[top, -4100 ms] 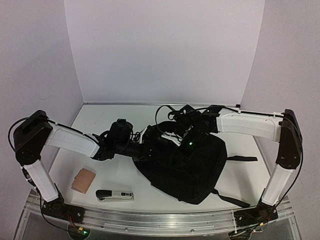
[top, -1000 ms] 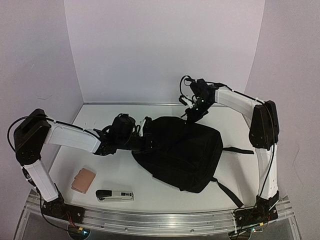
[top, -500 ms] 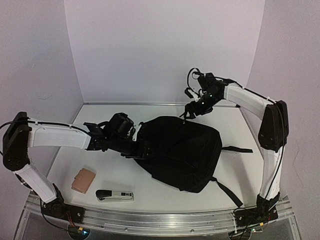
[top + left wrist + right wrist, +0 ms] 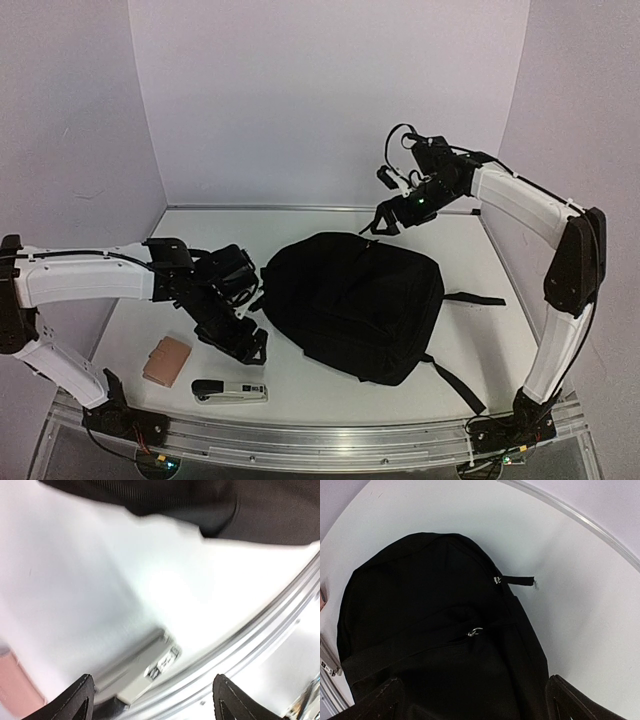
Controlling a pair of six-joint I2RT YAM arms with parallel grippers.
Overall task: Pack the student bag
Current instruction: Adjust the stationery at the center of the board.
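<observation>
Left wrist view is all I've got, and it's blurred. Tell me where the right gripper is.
Observer: The right gripper hangs open and empty, raised over the far part of the table, near the top end of the black backpack.
Operator: Report the zips.
Observer: No opening shows. Both zips look closed, and their metal pulls lie on the fabric.
Operator: Now the straps.
Observer: Two straps trail flat on the table from the bag's right side.
</observation>
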